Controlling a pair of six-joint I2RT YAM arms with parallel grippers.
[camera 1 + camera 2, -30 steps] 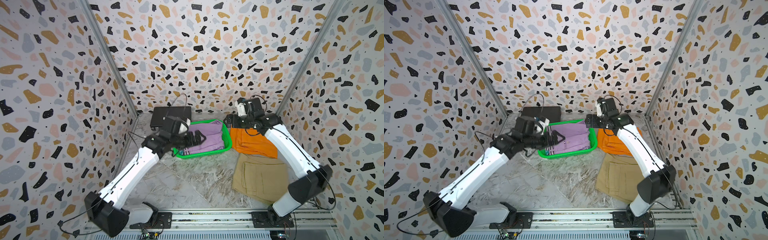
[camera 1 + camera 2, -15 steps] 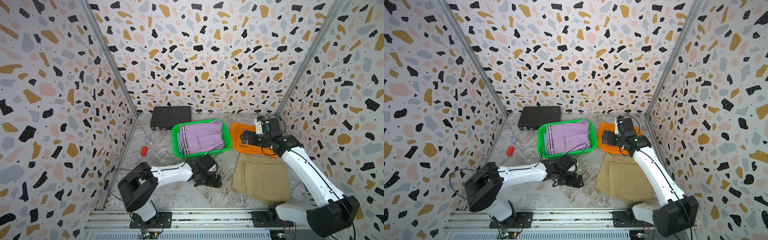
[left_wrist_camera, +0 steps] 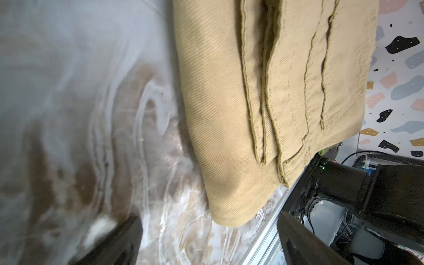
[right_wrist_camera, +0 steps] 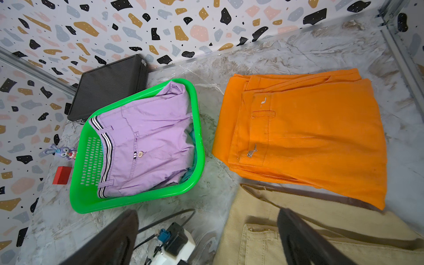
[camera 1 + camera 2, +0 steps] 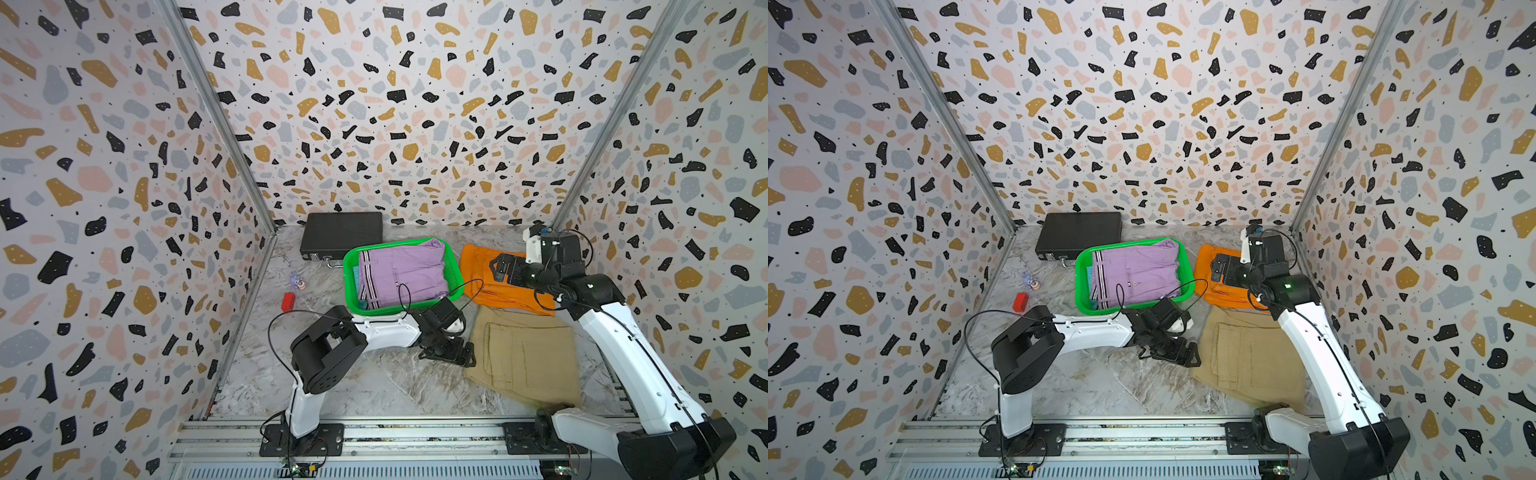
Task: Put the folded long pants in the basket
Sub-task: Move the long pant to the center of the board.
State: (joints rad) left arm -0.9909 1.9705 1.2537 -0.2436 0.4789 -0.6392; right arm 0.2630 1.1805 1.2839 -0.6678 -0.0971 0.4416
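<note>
walls (image 5: 374, 104): terrazzo print, three sides | worktop (image 5: 374, 386): grey marble look | front: aluminium rail (image 5: 415, 436) | light: even

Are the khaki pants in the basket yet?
Out. The khaki pants lie folded on the tabletop, beside the green basket, not inside it.

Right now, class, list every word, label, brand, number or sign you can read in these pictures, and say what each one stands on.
No text can be read in full.
Faint light print on the black joint collar in the left wrist view: too small and blurred to read.
Grey stitched marks on the orange pants: shapes, not letters.
Black box, green basket, lilac pants, khaki pants: no writing seen.
</note>
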